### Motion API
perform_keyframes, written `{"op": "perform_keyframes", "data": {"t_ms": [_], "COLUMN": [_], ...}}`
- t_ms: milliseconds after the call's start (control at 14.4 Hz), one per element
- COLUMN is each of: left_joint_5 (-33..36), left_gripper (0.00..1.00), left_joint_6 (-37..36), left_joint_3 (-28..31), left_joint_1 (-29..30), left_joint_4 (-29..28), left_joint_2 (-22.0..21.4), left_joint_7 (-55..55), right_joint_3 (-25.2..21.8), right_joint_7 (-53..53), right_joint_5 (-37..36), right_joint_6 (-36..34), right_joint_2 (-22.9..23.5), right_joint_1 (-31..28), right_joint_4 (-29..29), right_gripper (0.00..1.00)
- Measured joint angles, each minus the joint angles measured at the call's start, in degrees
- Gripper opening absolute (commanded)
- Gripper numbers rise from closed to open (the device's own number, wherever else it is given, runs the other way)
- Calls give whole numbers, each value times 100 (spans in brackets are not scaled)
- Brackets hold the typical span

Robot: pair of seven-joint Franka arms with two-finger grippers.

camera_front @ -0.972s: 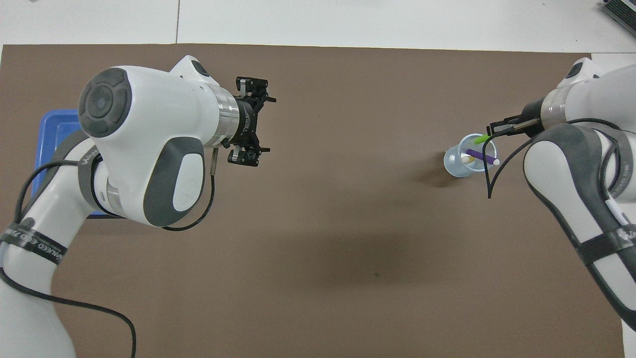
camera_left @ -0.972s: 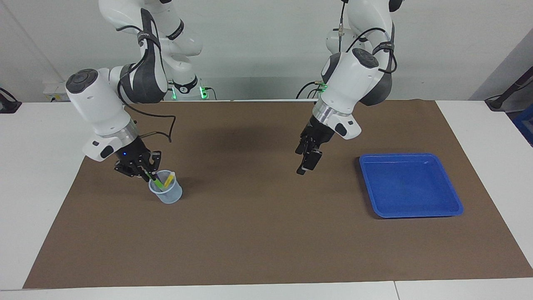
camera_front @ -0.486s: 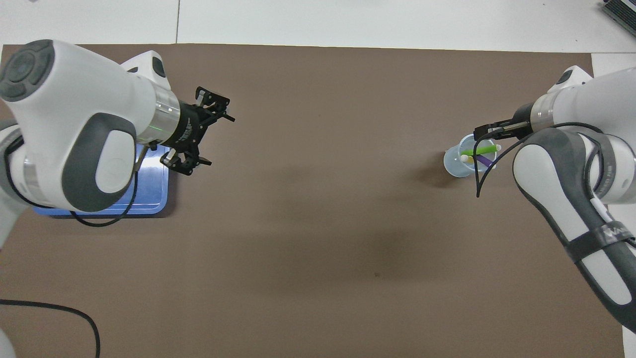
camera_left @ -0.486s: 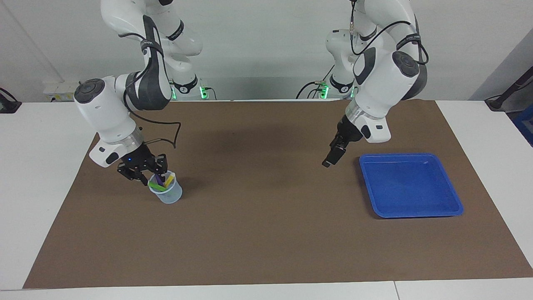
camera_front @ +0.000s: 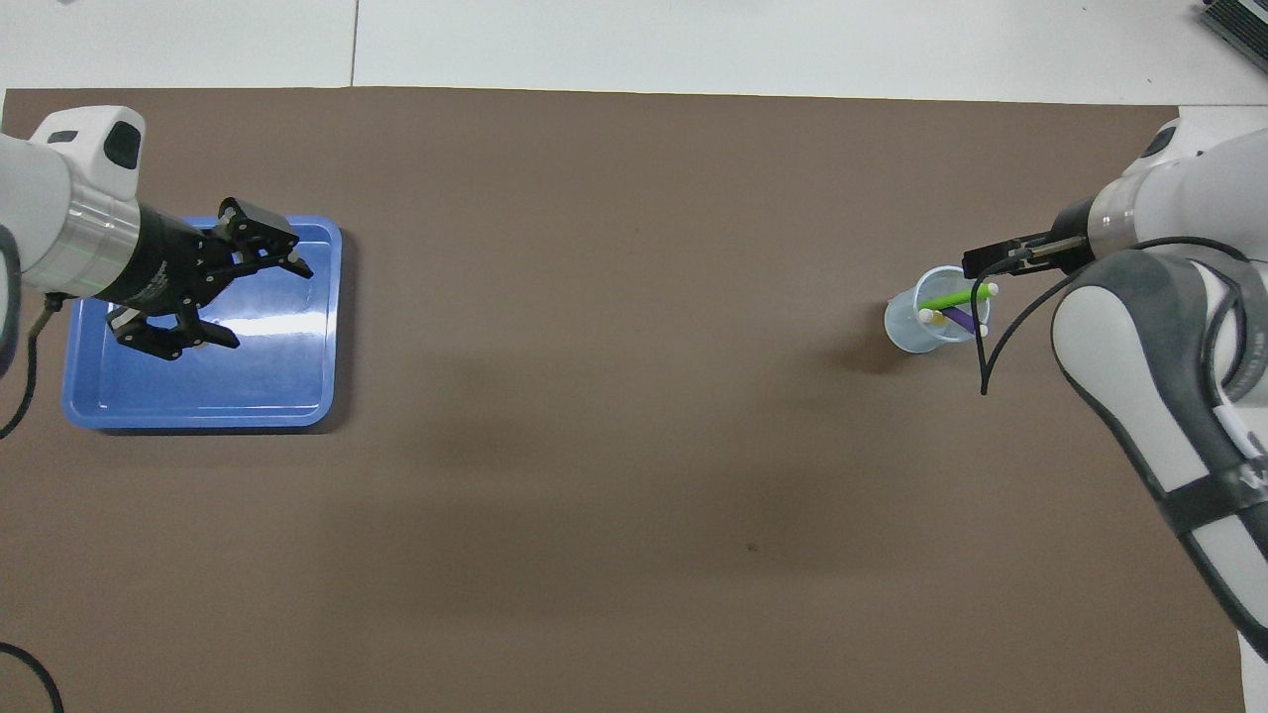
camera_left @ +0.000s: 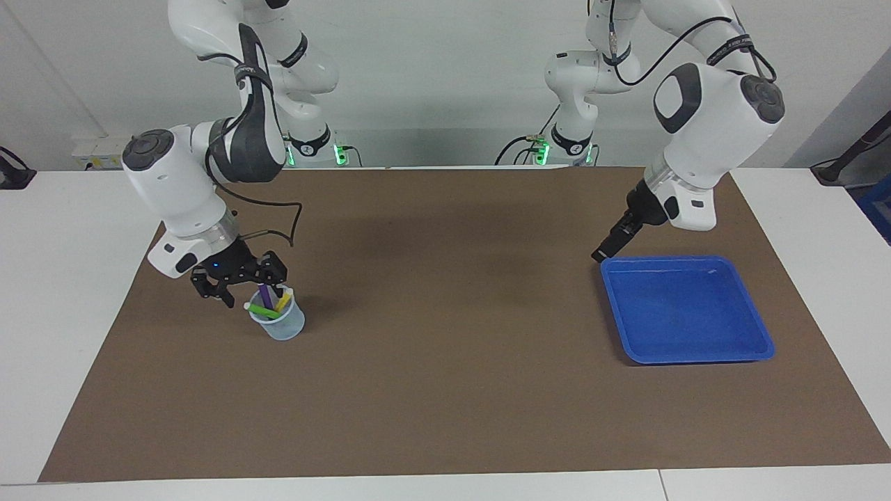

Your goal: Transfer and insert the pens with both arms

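On the brown mat, pens stand cupped beneath the right gripper's spread jaws.

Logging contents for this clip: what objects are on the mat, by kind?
Pens: 3, green pen, purple pen, yellow pen, all in the cup
Clear plastic cup: 1
Blue tray: 1
Total: 5

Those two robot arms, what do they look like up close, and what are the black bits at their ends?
Both arms are glossy white with rounded shells, dark grey joint sections and a silver ring at each wrist. Black cables loop along them, and dark bands with small white lettering strap the cables on. The black bits are the left gripper and the right gripper, each with two thin jaws on linkages.
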Motion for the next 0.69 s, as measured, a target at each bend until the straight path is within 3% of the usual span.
{"op": "perform_keyframes", "data": {"t_ms": [347,694], "left_joint_5": [353,648], "left_gripper": [100,100], "left_joint_6": [-653,-838], "left_joint_3": [-1,-31], "left_joint_1": [338,344], "left_joint_4": [-2,-94], "left_joint_2": [-418,-477], "left_joint_7": [1201,1985], "right_joint_3": [-18,-6], "right_joint_7": [0,76], "right_joint_5": [-53,-54], "right_joint_6": [-899,-1573], "right_joint_2": [-668,-1058], "right_joint_1": [-222,-274], "right_joint_4": [101,100], "right_gripper": [100,100]}}
